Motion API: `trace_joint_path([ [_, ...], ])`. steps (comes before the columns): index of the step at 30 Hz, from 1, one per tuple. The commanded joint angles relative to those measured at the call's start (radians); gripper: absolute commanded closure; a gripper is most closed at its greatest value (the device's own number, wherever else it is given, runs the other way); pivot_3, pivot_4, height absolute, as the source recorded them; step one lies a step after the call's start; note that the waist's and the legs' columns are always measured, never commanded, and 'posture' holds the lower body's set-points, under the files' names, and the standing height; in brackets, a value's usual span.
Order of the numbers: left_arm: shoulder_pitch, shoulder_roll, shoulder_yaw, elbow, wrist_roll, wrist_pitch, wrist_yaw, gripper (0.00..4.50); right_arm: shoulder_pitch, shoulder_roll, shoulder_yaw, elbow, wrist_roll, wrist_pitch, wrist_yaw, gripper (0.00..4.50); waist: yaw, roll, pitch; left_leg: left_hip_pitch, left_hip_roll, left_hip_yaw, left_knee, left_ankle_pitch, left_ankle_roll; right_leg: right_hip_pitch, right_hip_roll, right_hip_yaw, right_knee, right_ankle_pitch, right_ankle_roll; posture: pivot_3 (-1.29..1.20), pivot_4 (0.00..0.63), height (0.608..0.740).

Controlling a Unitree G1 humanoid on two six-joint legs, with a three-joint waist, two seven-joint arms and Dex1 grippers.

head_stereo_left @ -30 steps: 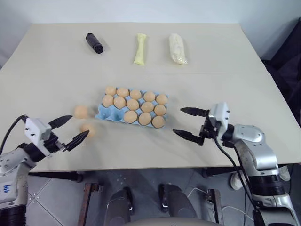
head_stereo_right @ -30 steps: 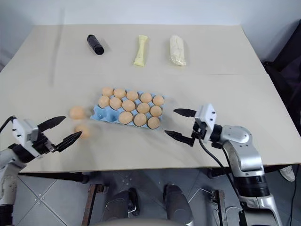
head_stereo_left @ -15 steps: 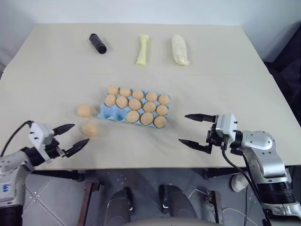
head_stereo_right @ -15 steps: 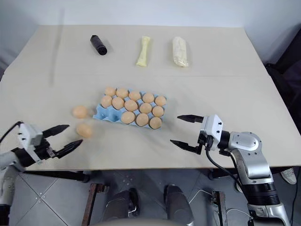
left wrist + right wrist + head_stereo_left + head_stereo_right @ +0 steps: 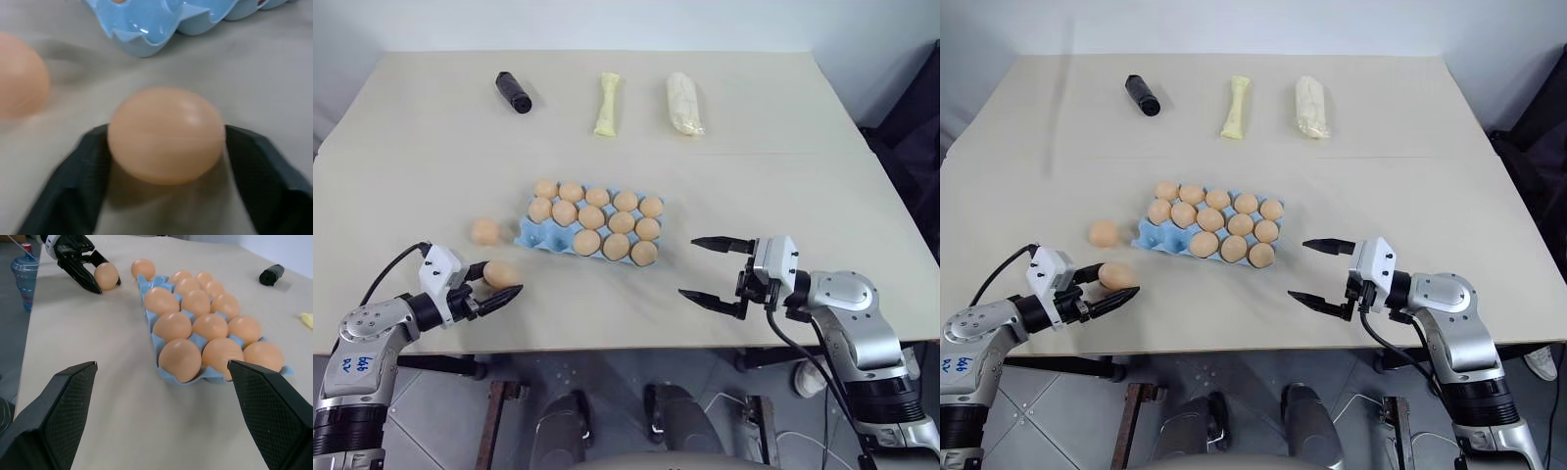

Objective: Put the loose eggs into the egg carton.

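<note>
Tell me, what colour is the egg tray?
Light blue. The egg tray shows best in the right wrist view.

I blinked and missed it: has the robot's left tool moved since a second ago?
Yes. The left tool has come in toward the blue egg carton, and its fingers now sit either side of the nearer loose egg.

**Beige table and what lies on it**

A beige table [image 5: 773, 186] carries everything. The light-blue egg carton [image 5: 530, 236] lies near its middle, all but two of its cups filled with eggs. Two loose eggs lie on the tabletop left of the carton: one [image 5: 485, 231] just beside its left end, another [image 5: 499, 275] nearer the front edge. Beyond the carton lie a black cylinder [image 5: 512, 91], a pale yellow stick [image 5: 606, 102] and a cream-white roll [image 5: 682, 102].
</note>
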Motion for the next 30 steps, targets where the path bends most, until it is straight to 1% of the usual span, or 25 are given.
trace_joint_path([
  [1, -0.013, -0.017, 0.021, -0.022, -0.022, -0.02, 0.001, 2.07, -0.006, 0.004, -0.007, -0.034, 0.014, -0.006, -0.016, 0.0, 0.0, 0.0, 0.0, 0.0, 0.0, 0.0, 0.0, 0.0, 0.0, 0.0, 0.0, 0.0, 0.0, 0.0, 0.0, 0.0, 0.15, 0.74],
  [2, -0.019, -0.026, 0.016, -0.034, -0.026, -0.032, -0.005, 2.2, -0.003, 0.005, -0.006, -0.033, 0.012, -0.008, -0.02, 0.0, 0.001, 0.0, 0.0, 0.0, 0.0, 0.0, 0.0, 0.0, 0.0, 0.0, 0.0, 0.0, 0.001, 0.0, 0.0, 0.0, 0.15, 0.74],
  [5, -0.052, -0.063, 0.004, -0.08, -0.054, -0.06, -0.022, 2.2, 0.007, 0.007, -0.004, -0.036, 0.009, -0.01, -0.029, 0.0, 0.003, 0.0, 0.0, 0.0, 0.0, 0.0, 0.001, 0.0, 0.0, 0.0, 0.0, 0.0, 0.001, 0.0, 0.0, 0.0, 0.15, 0.74],
  [7, -0.087, -0.087, -0.003, -0.116, -0.088, -0.048, -0.03, 2.2, 0.014, 0.007, -0.005, -0.04, 0.009, -0.007, -0.035, 0.0, 0.008, 0.0, 0.0, 0.0, 0.0, 0.0, 0.001, 0.001, 0.0, 0.0, 0.0, 0.0, 0.002, 0.0, 0.0, 0.0, 0.15, 0.74],
  [9, -0.131, -0.105, -0.02, -0.121, -0.092, -0.043, -0.03, 2.2, 0.018, 0.006, -0.007, -0.044, 0.01, -0.004, -0.043, 0.0, 0.012, 0.0, 0.0, 0.0, -0.001, 0.0, 0.002, 0.002, 0.001, 0.0, 0.0, 0.0, 0.003, 0.0, 0.0, 0.0, 0.15, 0.74],
  [11, -0.188, -0.125, -0.046, -0.082, -0.061, -0.056, -0.01, 2.2, 0.017, 0.008, -0.005, -0.044, 0.007, -0.004, -0.053, 0.0, 0.021, 0.0, 0.0, 0.001, -0.001, 0.0, 0.002, 0.002, 0.002, 0.001, 0.0, 0.0, 0.003, 0.0, 0.001, 0.0, 0.15, 0.74],
  [16, -0.318, -0.174, -0.125, 0.053, 0.009, -0.081, 0.01, 2.2, -0.002, 0.031, 0.009, -0.051, -0.002, 0.0, -0.09, 0.0, 0.024, 0.0, 0.0, 0.002, -0.005, 0.0, 0.004, 0.003, 0.003, 0.003, 0.0, 0.001, 0.003, 0.001, 0.002, 0.0, 0.15, 0.74],
  [21, -0.348, -0.191, -0.158, 0.105, 0.033, -0.114, -0.008, 2.2, 0.001, 0.046, 0.012, -0.077, -0.001, 0.009, -0.128, 0.0, 0.026, 0.0, 0.0, 0.002, -0.004, 0.0, 0.004, 0.004, 0.005, 0.003, 0.0, 0.001, 0.003, 0.001, 0.003, 0.0, 0.15, 0.74],
  [25, -0.35, -0.193, -0.147, 0.105, 0.02, -0.124, -0.02, 1.05, 0.007, 0.054, 0.017, -0.093, 0.002, 0.018, -0.149, 0.0, 0.028, -0.001, 0.0, 0.002, -0.003, 0.0, 0.004, 0.004, 0.005, 0.003, 0.001, 0.001, 0.003, 0.001, 0.003, 0.0, 0.15, 0.74],
  [28, -0.346, -0.19, -0.089, 0.098, 0.012, -0.177, 0.014, 0.09, 0.012, 0.055, 0.022, -0.104, 0.009, 0.024, -0.152, 0.0, 0.028, -0.001, 0.0, 0.002, -0.002, 0.0, 0.004, 0.004, 0.005, 0.003, 0.001, 0.001, 0.003, 0.001, 0.003, 0.0, 0.15, 0.74],
  [30, -0.316, -0.168, -0.051, 0.089, 0.001, -0.191, 0.012, 0.04, 0.015, 0.054, 0.025, -0.11, 0.013, 0.027, -0.151, 0.0, 0.027, -0.001, 0.0, 0.002, -0.002, 0.0, 0.004, 0.004, 0.006, 0.003, 0.001, 0.001, 0.003, 0.001, 0.003, 0.0, 0.15, 0.74],
])
